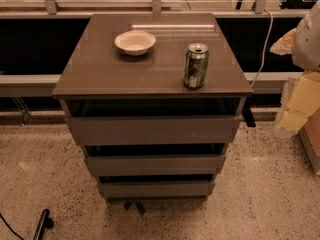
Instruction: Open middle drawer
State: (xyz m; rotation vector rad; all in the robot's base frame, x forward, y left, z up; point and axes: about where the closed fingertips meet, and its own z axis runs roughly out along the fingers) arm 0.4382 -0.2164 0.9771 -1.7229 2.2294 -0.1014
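Floor (260,204): pale speckled stone, nearest the camera.
Black object (43,223): low left on the floor, a short dark cylinder with a thin cable running off toward the left edge; what it is, cannot tell.
Dark fitting (135,206): under the cabinet base, left of centre.
Lowest drawer (156,189): shallow grey-brown front, just above the floor.
Middle drawer (155,165): central of the three, between lowest and top. Plain flat front with no handle and a dark strip along its upper edge. It sits in step with its neighbours and looks shut.
Top drawer (152,130): taller front, with a dark gap between it and the cabinet top.
Black piece (248,116): just beside the top drawer's right end; nature unclear.
Cabinet top (100,69): flat brown slab.
Can (195,65): green, upright, on the front right part of the top.
Bowl (135,42): white, upright, farther back and left of centre, well apart from the can.
Pale yellow blocks (300,101): right edge, beside the cabinet.
White rounded shape (307,34): above the blocks, cut off by the edge.
Gripper: seen at the right edge, beside the cabinet top; it is open.
Rail (155,9): metal, behind the cabinet.
White cable (267,34): drops from the rail at the far right.
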